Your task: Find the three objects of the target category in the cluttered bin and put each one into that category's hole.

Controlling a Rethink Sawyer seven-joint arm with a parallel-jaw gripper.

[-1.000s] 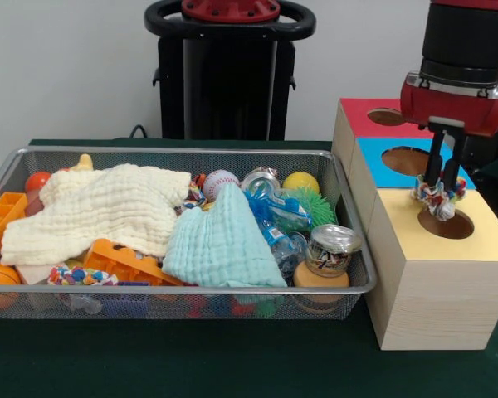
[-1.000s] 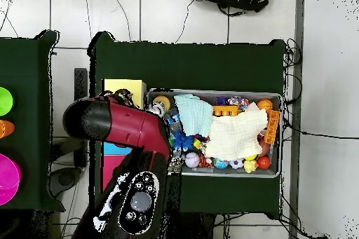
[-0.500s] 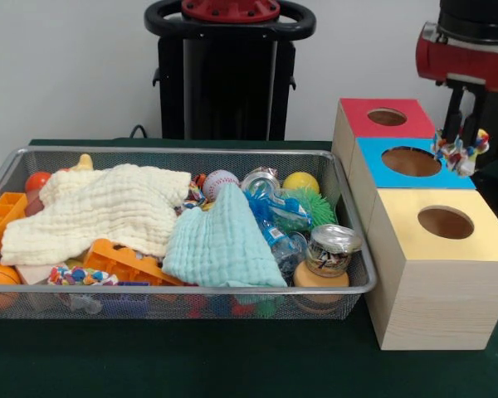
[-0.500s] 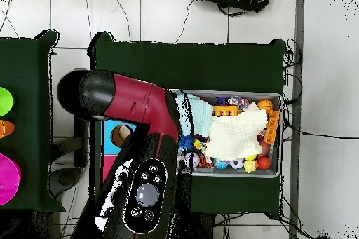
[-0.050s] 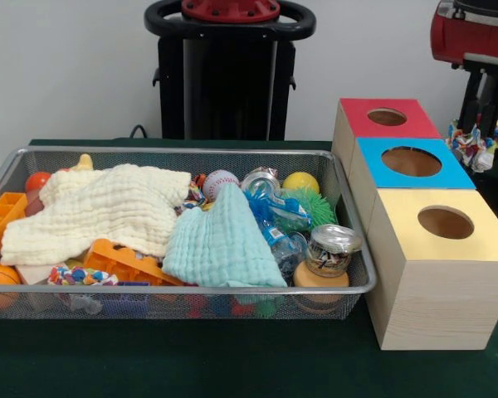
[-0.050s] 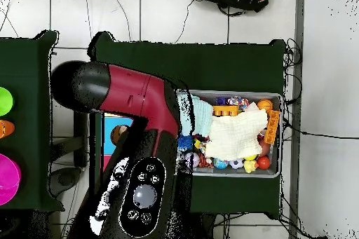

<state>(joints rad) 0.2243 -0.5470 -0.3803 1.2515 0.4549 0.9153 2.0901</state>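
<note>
My gripper [image 5: 481, 131] hangs at the far right in the front view, shut on a multicoloured knotted rope toy [image 5: 479, 146]. The toy dangles to the right of the blue box [image 5: 456, 176], higher than the tops of the boxes. Red box hole [image 5: 388, 117], blue box hole [image 5: 412, 161] and yellow box hole [image 5: 445, 222] stand in a row. A similar rope toy [image 5: 79, 275] lies at the front left of the wire bin [image 5: 191, 151]. From overhead, the red arm [image 6: 133, 96] hides the gripper and most of the boxes; only part of the blue box [image 6: 111, 125] shows.
The bin holds a cream cloth [image 5: 100, 207], a light blue cloth [image 5: 220, 240], orange blocks [image 5: 124, 261], a baseball [image 5: 220, 182], a yellow ball [image 5: 300, 182], a green spiky ball [image 5: 315, 206] and a candle jar [image 5: 328, 253]. Overhead, the bin [image 6: 280, 138] lies right of the arm.
The gripper has risen from just above the yellow hole and moved to the right, carrying the rope toy with it. The bin's contents are unchanged.
</note>
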